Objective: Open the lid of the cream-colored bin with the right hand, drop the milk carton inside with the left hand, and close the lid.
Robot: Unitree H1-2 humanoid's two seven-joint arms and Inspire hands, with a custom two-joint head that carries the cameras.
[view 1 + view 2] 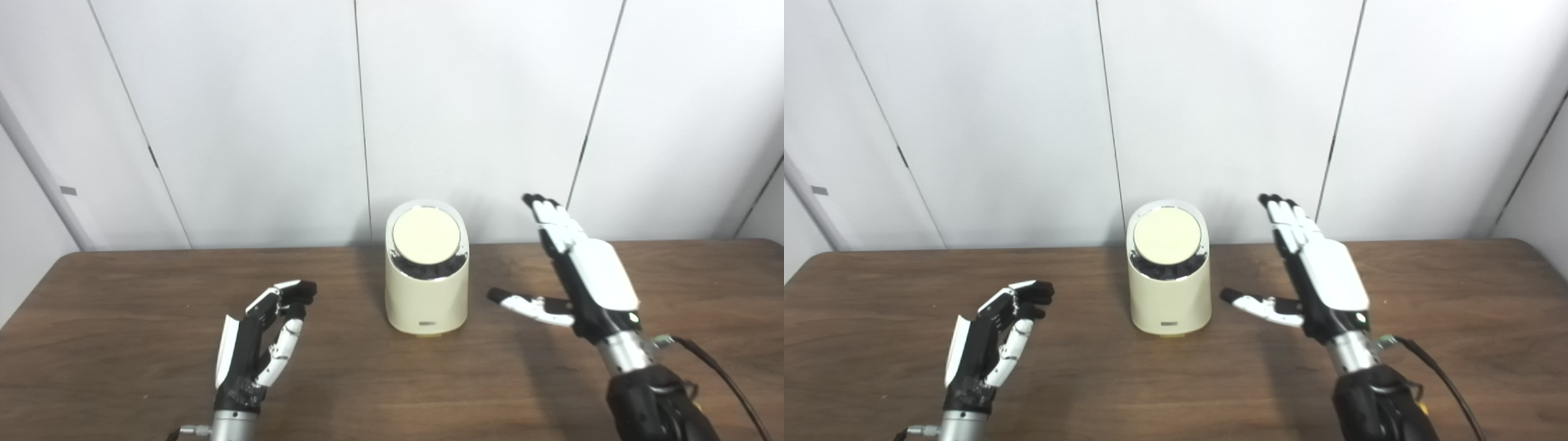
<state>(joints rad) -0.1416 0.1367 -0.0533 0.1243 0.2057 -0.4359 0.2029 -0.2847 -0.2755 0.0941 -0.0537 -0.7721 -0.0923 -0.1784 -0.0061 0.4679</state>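
- The bin [427, 288] is a smooth, cream-coloured plastic cylinder with rounded edges, standing upright on the dark wood-grain table [122, 306], close to its far edge.
- Its top slopes toward the camera; a flat round cream lid [426, 236] sits in a thin shiny rim.
- Just below the lid a dark crescent shows; what fills it is too murky to make out.
- A small label low on the front of the bin is too small to read.
- No milk carton shows in either view.
- Behind the bin stands a plain white panelled wall [257, 110] with thin dark seams.
- The left hand [263, 343], black with white shells, is left of the bin and nearer the camera, well apart from it. It stands upright, fingers curled loosely forward, thumb apart, grasping nothing. Its arm is cut off by the bottom edge.
- The right hand [582, 269] is right of the bin, near but not touching. Its fingers [551, 214] stretch straight up and away, the thumb [527, 303] pointing toward the bin; it is released and holds nothing.
- A black cable [716, 367] trails from the right wrist out of the picture.
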